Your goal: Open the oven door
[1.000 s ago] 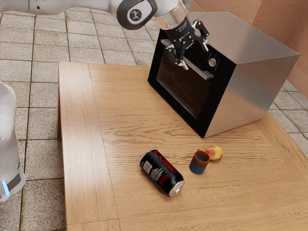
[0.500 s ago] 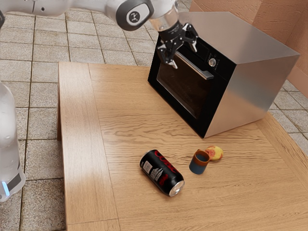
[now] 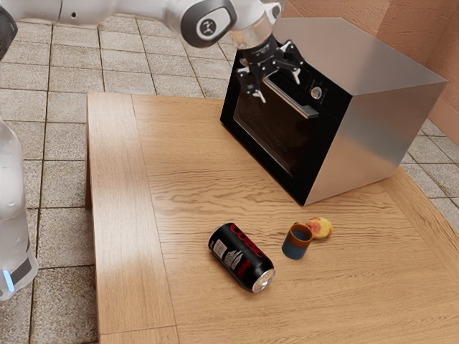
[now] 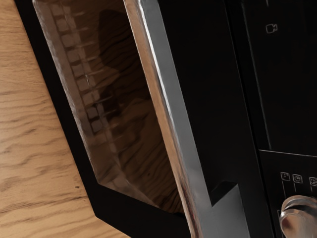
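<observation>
My gripper (image 3: pixel 278 87) is open in the exterior view, its two fingers spread in front of the upper part of the oven (image 3: pixel 387 122). Behind and beside the fingers runs the silver door handle (image 3: pixel 292 102); whether they touch it I cannot tell. The dark-glassed oven door (image 3: pixel 272 135) is closed against the body. From the wrist view, the handle (image 4: pixel 173 119) crosses at a steep slant close under my hand, with the door glass (image 4: pixel 124 109) on one side and the black control panel (image 4: pixel 292 99) on the other.
A black drink can (image 3: pixel 241 256) lies on its side on the wooden table (image 3: pixel 193 186). Close by are a blue and orange mug (image 3: pixel 296 242) and a yellow-red fruit (image 3: pixel 320 228). A round knob (image 3: pixel 316 93) sits on the oven's front above the handle's end.
Over the last second my hand has come down and toward the exterior view's left, then shifted slightly back right, and it has turned a little. The fingers stay open and the door has not moved.
</observation>
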Action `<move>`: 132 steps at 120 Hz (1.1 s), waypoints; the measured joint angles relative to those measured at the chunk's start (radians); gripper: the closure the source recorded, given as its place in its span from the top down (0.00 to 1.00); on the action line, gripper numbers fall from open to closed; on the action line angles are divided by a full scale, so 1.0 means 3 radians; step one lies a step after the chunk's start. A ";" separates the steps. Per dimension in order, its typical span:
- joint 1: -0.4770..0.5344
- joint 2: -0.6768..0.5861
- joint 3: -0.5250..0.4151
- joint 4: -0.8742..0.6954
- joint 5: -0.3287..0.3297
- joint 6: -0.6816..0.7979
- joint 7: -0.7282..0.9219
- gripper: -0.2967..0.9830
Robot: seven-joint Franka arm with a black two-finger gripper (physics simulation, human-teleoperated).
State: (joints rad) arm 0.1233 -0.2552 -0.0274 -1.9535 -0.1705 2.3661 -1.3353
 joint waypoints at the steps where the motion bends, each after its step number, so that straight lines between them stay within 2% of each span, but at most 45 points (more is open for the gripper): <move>1: 0.0005 0.0002 0.0001 0.0002 0.0000 0.0000 0.0011 0.75; 34: 0.0175 0.0072 0.0072 0.0011 -0.0014 0.0002 0.0342 0.75; 132: 0.0177 0.0277 0.0193 0.0105 -0.0154 0.0002 0.0827 0.74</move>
State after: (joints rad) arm 0.1765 -0.1720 0.0305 -1.9219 -0.2167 2.3667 -1.0871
